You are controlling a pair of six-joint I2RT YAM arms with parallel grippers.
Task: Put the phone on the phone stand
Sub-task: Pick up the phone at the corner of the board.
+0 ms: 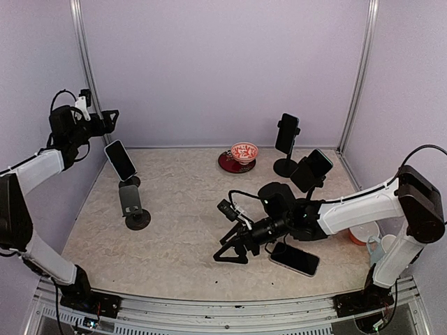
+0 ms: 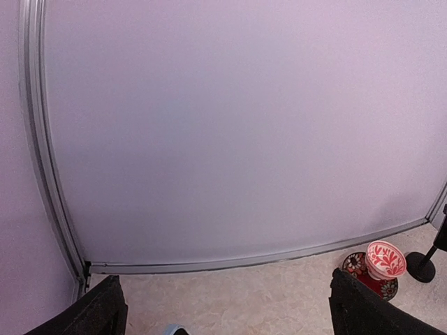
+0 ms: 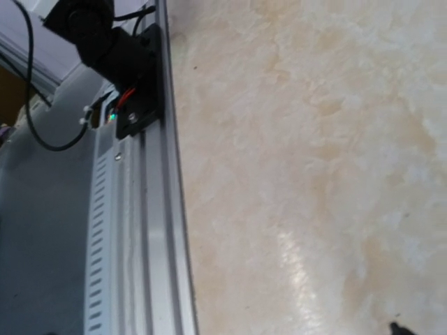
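My right end effector (image 1: 229, 252) hovers spread and empty beside the lying phone (image 1: 295, 259): pickup stage. Next I must turn onto it and pinch its edges.

In the top view the right arm (image 1: 349, 209) covers one end of the phone (image 1: 300, 262) lying flat on the table (image 1: 174, 230). An orange thing (image 1: 357, 238) by that arm is partly hidden, so we cannot tell what it is. In the left wrist view we see the fingers (image 2: 94, 313) only as dark corners, the right edge cuts a black stand (image 2: 423, 266), and a small blue bit (image 2: 174, 329) at the bottom is too cut off to name. The right wrist view is blurry.
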